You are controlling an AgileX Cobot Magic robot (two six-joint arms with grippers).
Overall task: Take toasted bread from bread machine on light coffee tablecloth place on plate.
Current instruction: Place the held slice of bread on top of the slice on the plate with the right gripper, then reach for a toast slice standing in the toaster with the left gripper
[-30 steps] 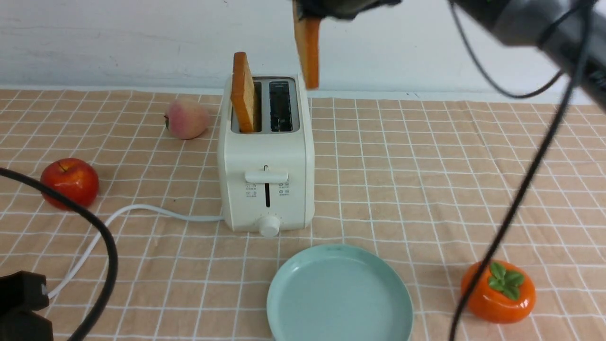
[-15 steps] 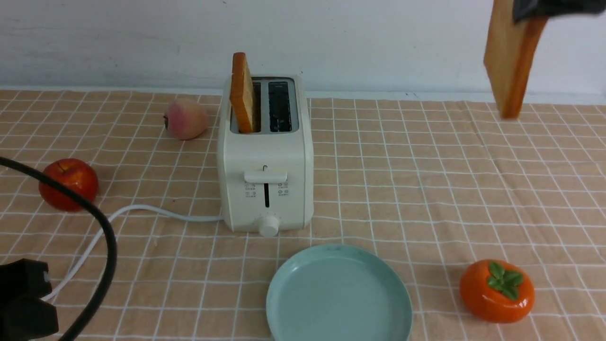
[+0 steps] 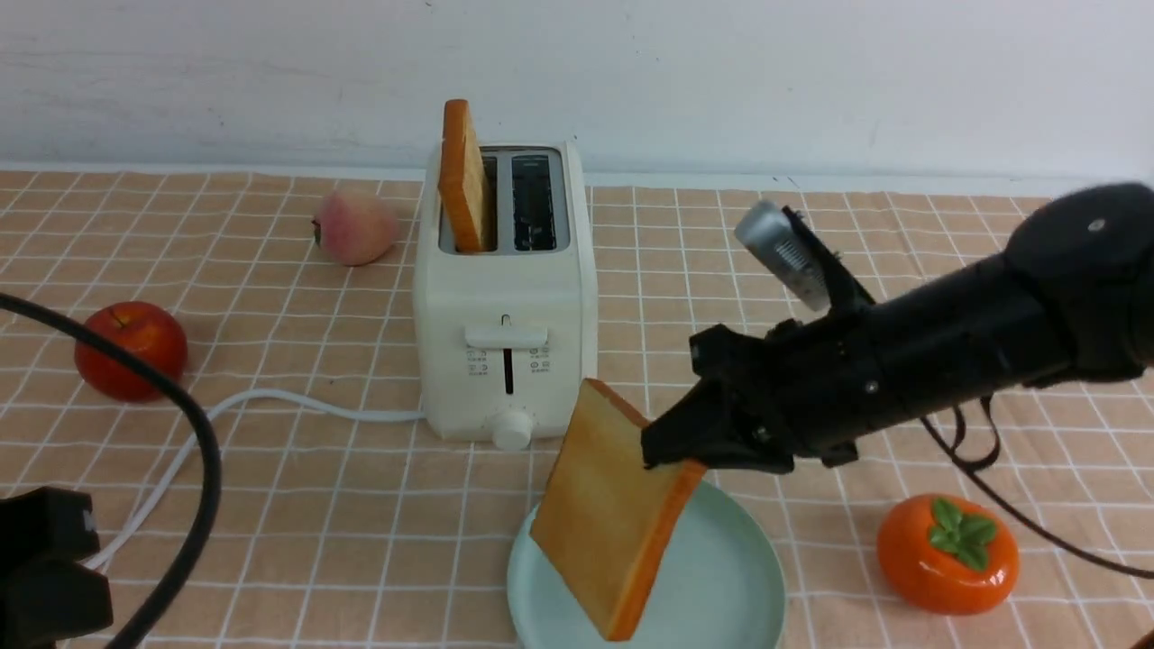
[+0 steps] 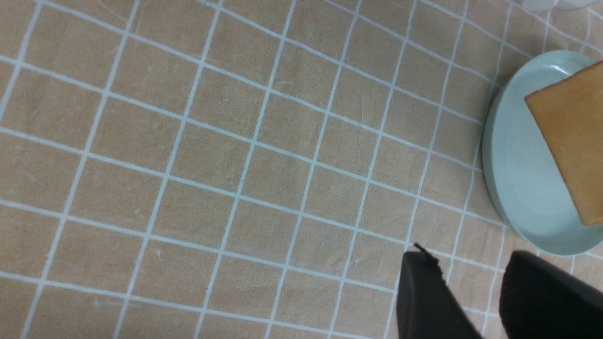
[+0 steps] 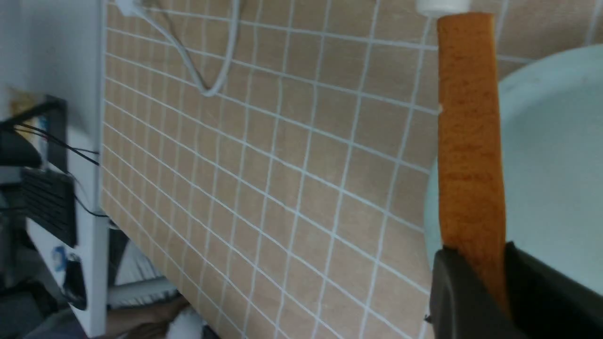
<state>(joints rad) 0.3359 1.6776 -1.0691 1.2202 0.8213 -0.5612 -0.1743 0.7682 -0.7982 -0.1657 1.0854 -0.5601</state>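
My right gripper (image 3: 672,455) is shut on one slice of toasted bread (image 3: 613,514) and holds it tilted, low over the teal plate (image 3: 721,577). In the right wrist view the slice's orange crust edge (image 5: 468,141) sticks out from between the fingers (image 5: 480,254), beside the plate (image 5: 556,165). A second slice (image 3: 464,176) stands in the left slot of the cream bread machine (image 3: 505,297) on the light coffee tablecloth (image 3: 811,297); the right slot is empty. My left gripper (image 4: 468,256) is open and empty above the cloth, well to the left of the plate (image 4: 513,179) and the held slice (image 4: 570,136).
A red apple (image 3: 131,350) and a peach (image 3: 354,225) lie left of the bread machine. An orange persimmon-shaped figure (image 3: 948,554) sits right of the plate. The white power cord (image 3: 270,401) and a black cable (image 3: 194,451) run across the front left.
My right arm has swung from high above the bread machine, out to the right, then down to the plate, carrying the slice. The slice now hangs tilted over the plate. The left arm barely moved.
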